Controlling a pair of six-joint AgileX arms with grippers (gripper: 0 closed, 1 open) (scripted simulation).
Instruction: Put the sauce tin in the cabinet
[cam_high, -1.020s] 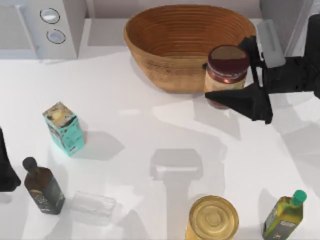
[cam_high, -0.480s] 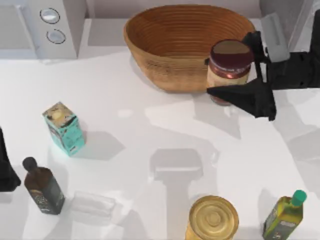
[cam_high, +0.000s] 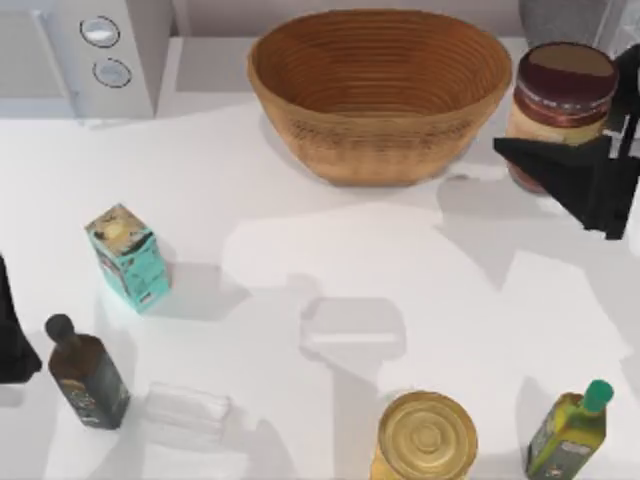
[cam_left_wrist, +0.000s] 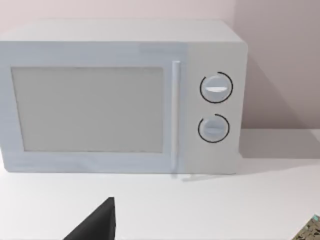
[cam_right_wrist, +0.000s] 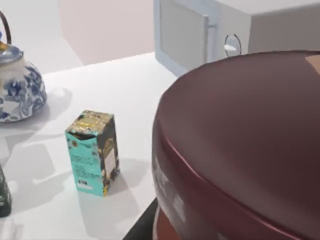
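No readable text, brand or number on any label or appliance here.

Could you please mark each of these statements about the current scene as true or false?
1. The sauce tin is held in the right claw near the top view's right edge. True.
2. The sauce tin lies inside the woven basket. False: it is outside the basket, to its right.
3. The teal carton stands upright on the table's left half. True.
4. The gold-topped can sits beside the white appliance. False: the can is at the near edge, the appliance at the far left corner.
5. The left claw grips the dark bottle. False: it is parked at the left edge, apart from the bottle.
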